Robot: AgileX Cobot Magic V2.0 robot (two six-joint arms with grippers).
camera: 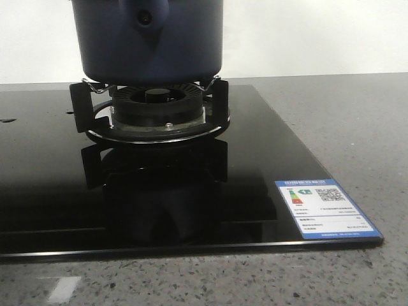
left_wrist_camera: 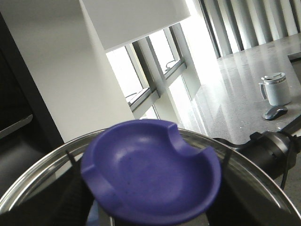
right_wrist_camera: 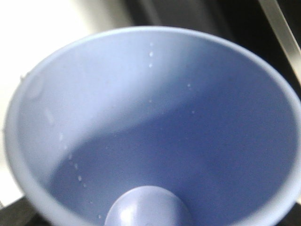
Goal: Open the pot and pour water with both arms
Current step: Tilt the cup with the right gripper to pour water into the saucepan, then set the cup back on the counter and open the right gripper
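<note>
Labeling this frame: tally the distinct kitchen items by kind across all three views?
Pots: 1, the pot on the burner
Lids: 1, glass lid, blue knob
Cups: 2, pale blue cup, white mug
Total: 4

One pot [camera: 148, 44] on the burner, dark navy, and it's the only pot out here. One burner [camera: 156, 108] under it, on one black glass hob [camera: 57, 178]. One label [camera: 324, 208] stuck at the hob's near right corner. On the left wrist view, one lid [left_wrist_camera: 150, 181] with its purple knob, and one white mug [left_wrist_camera: 275, 89] far off. On the right wrist view, one pale blue cup [right_wrist_camera: 155, 127], with droplets on its inner wall.
</note>
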